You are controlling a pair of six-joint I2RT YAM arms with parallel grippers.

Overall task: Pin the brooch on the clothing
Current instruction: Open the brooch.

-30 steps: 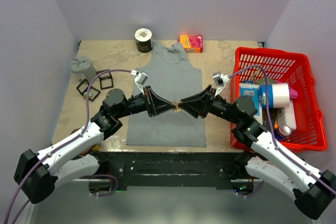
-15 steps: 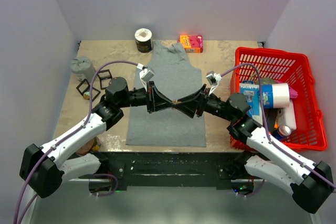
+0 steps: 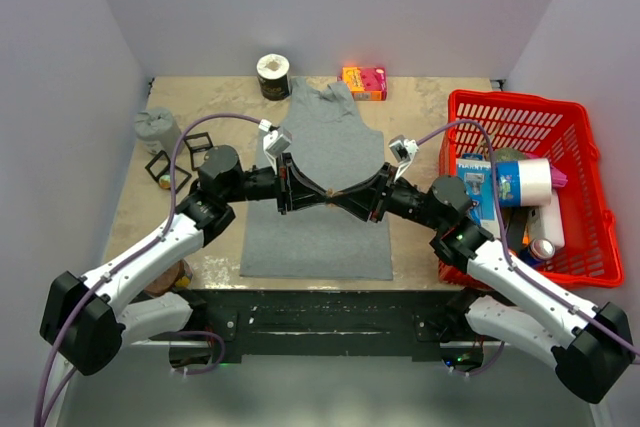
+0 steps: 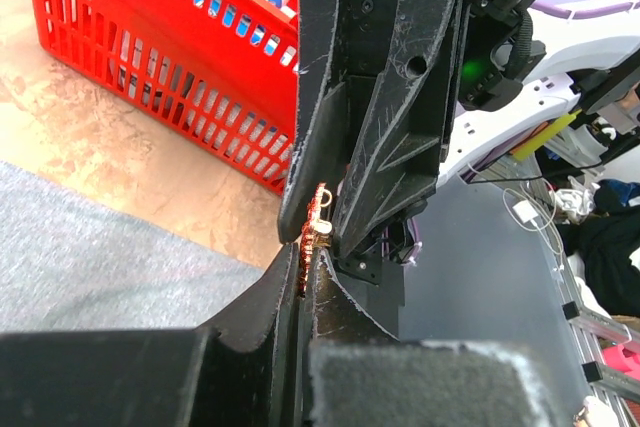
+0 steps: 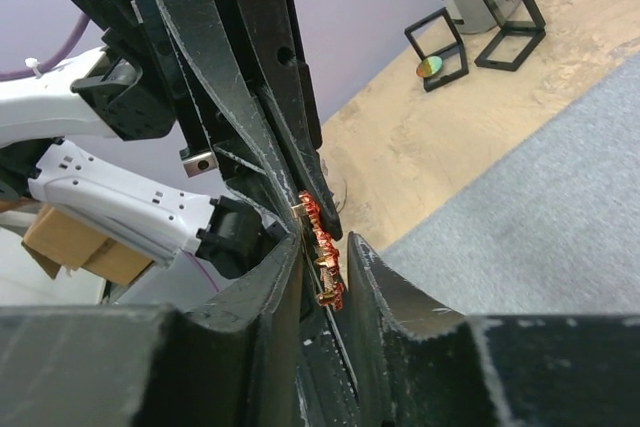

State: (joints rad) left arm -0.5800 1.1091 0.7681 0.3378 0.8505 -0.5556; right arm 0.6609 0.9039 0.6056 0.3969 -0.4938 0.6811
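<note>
No lettering can be read anywhere. The orange-and-pink box (image 3: 364, 82) at twelve o'clock on the worktop (image 3: 420, 115) carries print too small to make out. So does the blue-and-white packet (image 3: 474, 183) in the red basket (image 3: 520, 99) at three o'clock; its marks are only blurs. The white roll (image 3: 538, 182) beside it has a blue band, with no legible words.

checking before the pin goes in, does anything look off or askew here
Nothing spilled or damaged. One oddity: the brooch sits edge-on in mid-air above the tank top, between both tools, the left tool clamped on it and the right tool straddling it.
</note>
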